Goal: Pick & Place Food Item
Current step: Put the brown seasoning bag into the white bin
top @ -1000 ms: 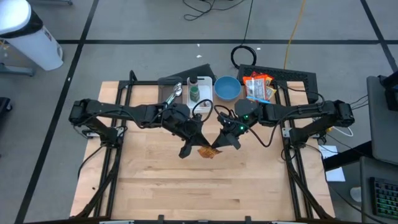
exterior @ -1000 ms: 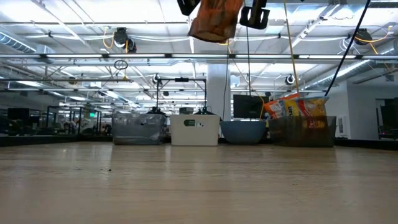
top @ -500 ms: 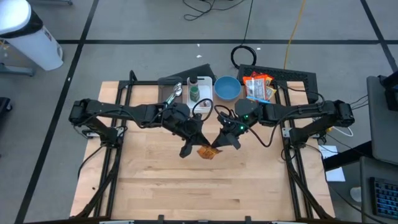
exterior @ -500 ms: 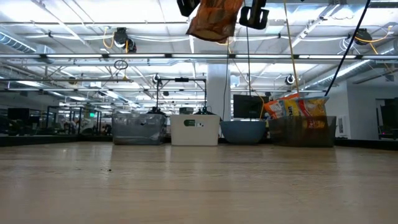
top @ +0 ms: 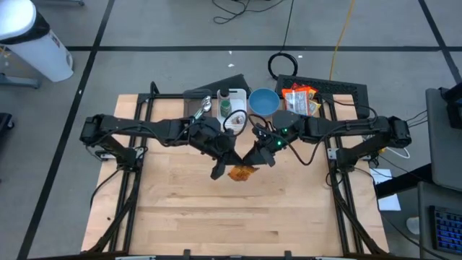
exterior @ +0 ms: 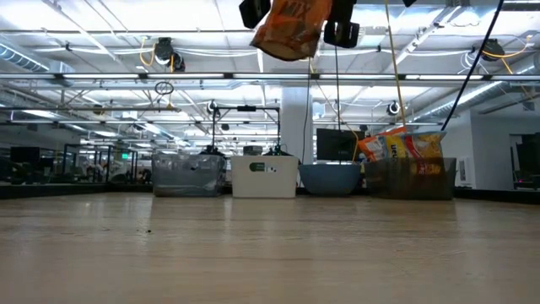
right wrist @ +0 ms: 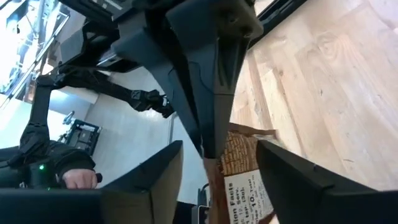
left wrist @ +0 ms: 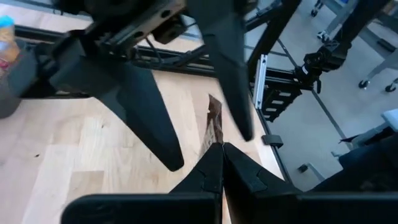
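Observation:
An orange snack bag [top: 242, 172] hangs high over the middle of the table, at the top edge of the low view [exterior: 291, 25]. My left gripper [top: 221, 167] is shut on it from the bag's left. My right gripper [top: 255, 157] stands open on the bag's right. In the right wrist view the bag [right wrist: 241, 168] shows between its two spread fingers, with a gap on the left only. The left wrist view shows the shut left fingers [left wrist: 219, 144] and the bag edge-on. My left gripper pinches the snack bag's upper edge [left wrist: 215, 124] between its two shut fingertips, slanting down from the table's left. The bag hangs below the fingers, tilted, lifted well clear of the table.
Along the far edge stand a clear bin [top: 202, 108], a white box with a green bottle [top: 229, 105], a blue bowl [top: 264, 101] and a dark bin of snack bags [top: 299, 101]. Bare wooden tabletop [top: 238, 217] lies below and in front of the arms.
My right gripper has opened and let go of the snack bag, drawing back a little toward the far edge. The bag stays up in my left gripper and has swung slightly.

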### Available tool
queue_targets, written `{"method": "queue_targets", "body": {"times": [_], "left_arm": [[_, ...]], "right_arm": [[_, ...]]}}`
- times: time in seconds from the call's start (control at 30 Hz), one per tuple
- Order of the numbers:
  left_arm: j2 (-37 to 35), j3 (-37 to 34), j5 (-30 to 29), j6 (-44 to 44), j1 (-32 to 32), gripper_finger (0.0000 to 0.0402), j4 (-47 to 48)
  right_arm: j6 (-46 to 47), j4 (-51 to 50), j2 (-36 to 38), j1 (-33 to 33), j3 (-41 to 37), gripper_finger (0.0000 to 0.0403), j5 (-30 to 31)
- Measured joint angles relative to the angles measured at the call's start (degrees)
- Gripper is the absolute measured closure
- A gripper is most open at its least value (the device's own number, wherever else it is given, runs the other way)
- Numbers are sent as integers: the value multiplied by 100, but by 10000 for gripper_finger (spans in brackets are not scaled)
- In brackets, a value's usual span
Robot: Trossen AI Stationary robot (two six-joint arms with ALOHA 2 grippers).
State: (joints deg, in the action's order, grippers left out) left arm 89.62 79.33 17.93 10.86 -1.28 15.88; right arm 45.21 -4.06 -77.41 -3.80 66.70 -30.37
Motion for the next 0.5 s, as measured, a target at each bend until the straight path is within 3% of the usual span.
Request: {"method": "queue_targets", "body": {"times": [0.17, 0.33, 0.5], "left_arm": [[-138, 0, -2, 63, 145, 400, 56], [-436, -2, -157, 151, 441, 400, 109], [-802, -2, -594, 132, 904, 400, -24]], "right_arm": [[-129, -13, 101, -240, 0, 173, 11], [-512, -109, 399, -476, 0, 166, 55], [-1034, -224, 821, -565, -16, 171, 711]]}}
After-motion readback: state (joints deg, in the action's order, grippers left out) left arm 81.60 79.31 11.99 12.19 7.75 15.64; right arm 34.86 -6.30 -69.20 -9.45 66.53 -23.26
